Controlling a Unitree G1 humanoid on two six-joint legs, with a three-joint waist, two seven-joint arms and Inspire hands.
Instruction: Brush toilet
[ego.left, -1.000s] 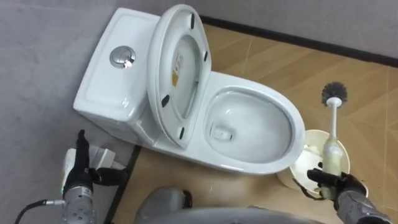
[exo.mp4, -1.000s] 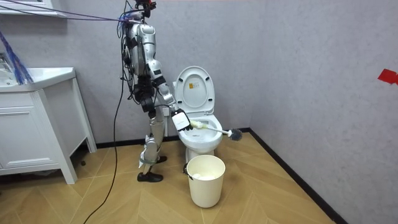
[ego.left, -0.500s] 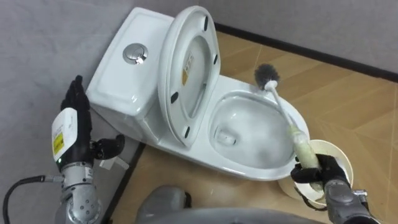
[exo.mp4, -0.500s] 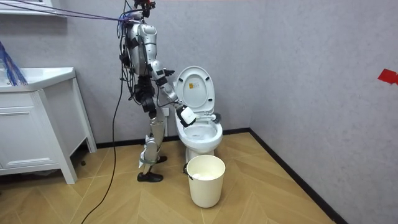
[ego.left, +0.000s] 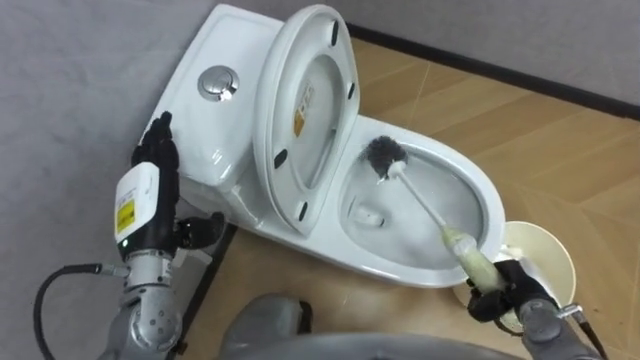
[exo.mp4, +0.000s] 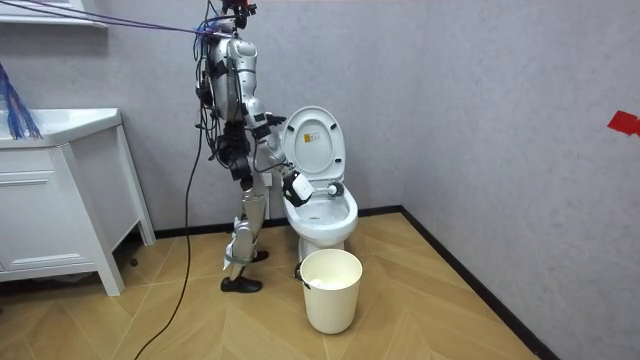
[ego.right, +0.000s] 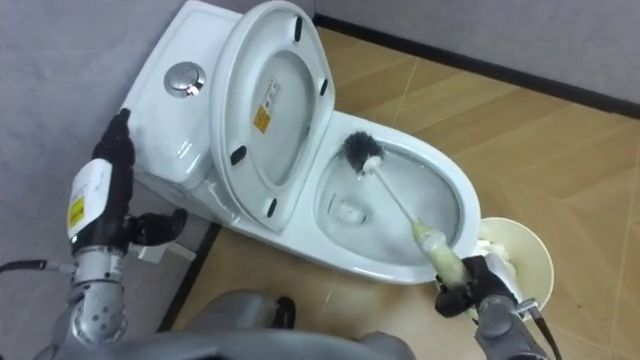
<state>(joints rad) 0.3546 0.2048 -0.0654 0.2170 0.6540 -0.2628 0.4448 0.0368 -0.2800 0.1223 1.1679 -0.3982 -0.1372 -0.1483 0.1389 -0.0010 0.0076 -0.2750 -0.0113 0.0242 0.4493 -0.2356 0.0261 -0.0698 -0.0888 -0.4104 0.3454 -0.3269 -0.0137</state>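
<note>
The white toilet (ego.left: 470, 190) stands against the grey wall with its lid and seat (ego.left: 305, 100) raised. My right hand (ego.left: 505, 297) is shut on the pale handle of the toilet brush (ego.left: 425, 205) at the lower right. The brush slants up and left over the bowl, and its dark bristle head (ego.left: 385, 157) lies inside the bowl near the back rim. My left hand (ego.left: 150, 190) is held upright beside the cistern (ego.left: 215, 85), its fingers straight and holding nothing. In the room view the robot stands beside the toilet (exo.mp4: 322, 215), leaning towards it.
A cream round holder (ego.left: 545, 265) stands on the wooden floor just right of the bowl, under my right hand. In the room view a white bin (exo.mp4: 330, 290) stands in front of the toilet and a white cabinet (exo.mp4: 55, 200) is on the room view's left.
The brush head has swung from beside and above the bowl down into the bowl, near its back rim. My left hand has risen beside the cistern. The view has shifted a little.
</note>
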